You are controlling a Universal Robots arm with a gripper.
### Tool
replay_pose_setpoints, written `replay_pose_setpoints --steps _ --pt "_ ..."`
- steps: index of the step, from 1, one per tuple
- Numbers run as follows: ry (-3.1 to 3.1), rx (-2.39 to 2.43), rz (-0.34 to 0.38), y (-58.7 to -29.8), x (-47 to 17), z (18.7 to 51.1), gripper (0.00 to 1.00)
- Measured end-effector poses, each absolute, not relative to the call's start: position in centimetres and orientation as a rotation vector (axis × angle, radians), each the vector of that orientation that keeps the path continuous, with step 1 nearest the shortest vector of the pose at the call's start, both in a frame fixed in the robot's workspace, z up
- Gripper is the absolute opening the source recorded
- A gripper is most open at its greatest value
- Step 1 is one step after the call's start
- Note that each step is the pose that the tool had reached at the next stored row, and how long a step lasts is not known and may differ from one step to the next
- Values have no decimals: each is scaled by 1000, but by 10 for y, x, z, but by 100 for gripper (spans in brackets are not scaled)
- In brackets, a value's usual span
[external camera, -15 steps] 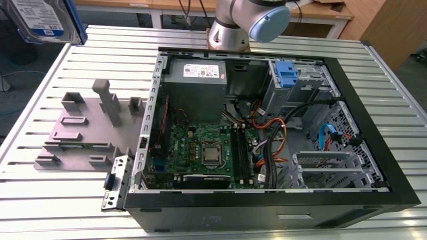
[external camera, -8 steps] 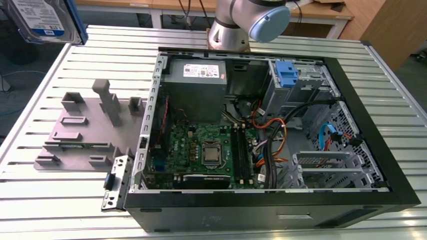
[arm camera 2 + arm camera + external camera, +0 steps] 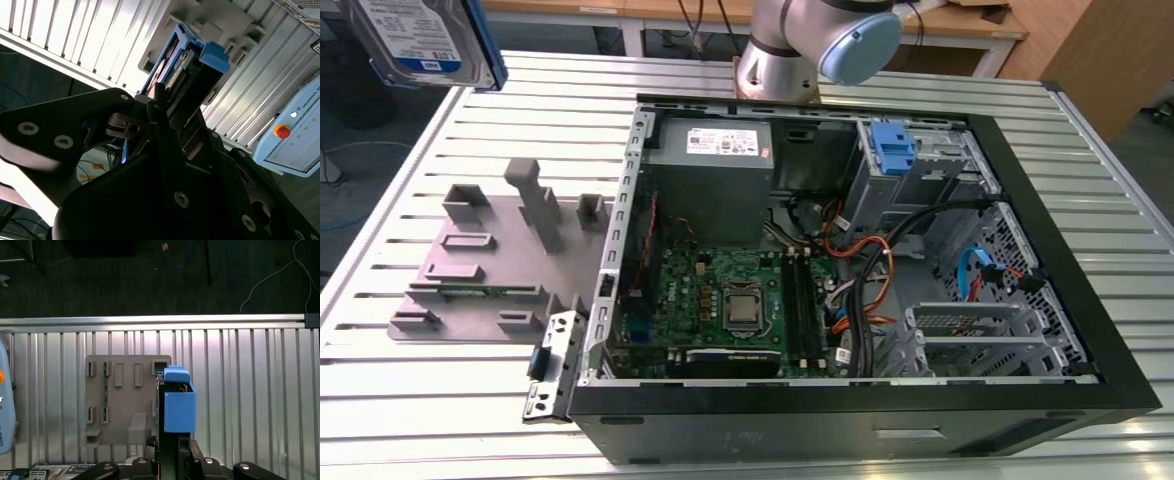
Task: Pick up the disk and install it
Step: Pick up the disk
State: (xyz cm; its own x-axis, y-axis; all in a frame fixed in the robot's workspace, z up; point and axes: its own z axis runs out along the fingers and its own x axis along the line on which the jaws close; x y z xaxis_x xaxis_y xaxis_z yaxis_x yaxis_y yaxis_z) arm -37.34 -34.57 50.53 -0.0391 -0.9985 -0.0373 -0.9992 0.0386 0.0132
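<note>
1. Disk (image 3: 424, 40) hangs above the table (image 3: 400, 400) at the exterior view's left, clamped in our end effector (image 3: 172, 452).
2. We see bare slats (image 3: 240, 390) beside it, the computer case (image 3: 854, 425) well apart.

We count one disk (image 3: 424, 38), one open computer case (image 3: 854, 428) with one blue latch (image 3: 890, 150) inside, one grey holder plate (image 3: 478, 268), one robot arm (image 3: 787, 40) and one slatted counter (image 3: 560, 110).

The black gripper (image 3: 172, 462) is clamping the flat disk with blue plastic side rails (image 3: 179, 412), which is showing edge-on over the ribbed aluminium table (image 3: 250, 390). Counting the table's far edge rail (image 3: 150, 319) as twelve o'clock from the disk, a grey plastic slotted fixture plate (image 3: 120, 400) is lying at nine o'clock.
</note>
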Motion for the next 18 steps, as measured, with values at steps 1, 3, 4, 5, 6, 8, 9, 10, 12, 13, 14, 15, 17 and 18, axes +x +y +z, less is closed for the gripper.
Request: replay_pose_setpoints --steps 1,3,4,5,6,8,9,10,12,13,14,15,17,18 --pt "2251 -2165 55 -346 -371 505 35" --pt "2251 -2165 55 -346 -367 505 35" --pt "2251 -2165 55 -346 -365 505 35" --pt "2251 -2165 55 -346 -363 505 35" --pt "2251 -2165 55 -346 -361 505 35" --pt "2251 -2165 55 -346 -356 505 35" --pt "2251 -2165 55 -346 -354 505 35" --pt "2251 -2165 55 -346 -354 505 35" --pt "2251 -2165 55 -346 -354 505 35" --pt "2251 -2165 55 -346 -354 505 35" --pt "2251 -2165 55 -346 -353 505 35" --pt "2251 -2165 55 -346 -353 505 35" --pt "2251 -2165 55 -346 -353 505 35" --pt "2251 -2165 55 -346 -352 505 35"
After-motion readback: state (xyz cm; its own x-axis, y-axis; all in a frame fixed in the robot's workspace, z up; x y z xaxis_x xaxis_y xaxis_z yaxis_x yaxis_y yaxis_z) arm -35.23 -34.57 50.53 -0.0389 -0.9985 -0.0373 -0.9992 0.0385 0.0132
